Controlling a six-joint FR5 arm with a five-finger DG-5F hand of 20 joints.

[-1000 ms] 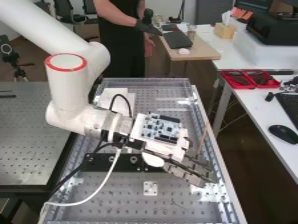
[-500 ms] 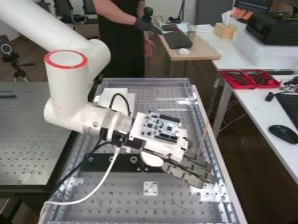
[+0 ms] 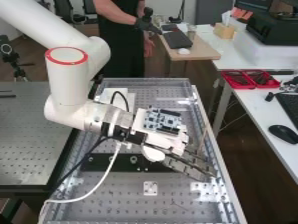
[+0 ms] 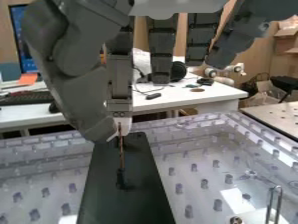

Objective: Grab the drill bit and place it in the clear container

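Observation:
In the high view the hand (image 3: pixel 189 166) is over the right side of the perforated bench, its fingers slanting down to the right. In the wrist view, the thumb and one finger of the hand (image 4: pixel 120 102) pinch the top of a thin, copper-coloured drill bit (image 4: pixel 122 152). The bit hangs nearly upright, its dark lower end in front of a black plate (image 4: pixel 126 205); whether it touches the plate I cannot tell. The other fingers are fairly straight. I cannot tell a separate clear container from the transparent panelling (image 3: pixel 149 89) at the bench's far end.
A black bar (image 3: pixel 110 162) with round fittings lies below the wrist. A small white plate (image 3: pixel 151 188) sits nearer the front. Cables loop beside the arm. Red trays (image 3: pixel 238 80) and a mouse (image 3: pixel 284 134) are on the right-hand desk. A metal bracket (image 4: pixel 273 205) stands near the pegged surface.
In the high view the hand and its circuit board have moved slightly toward the bench's far end and risen a little in the picture.

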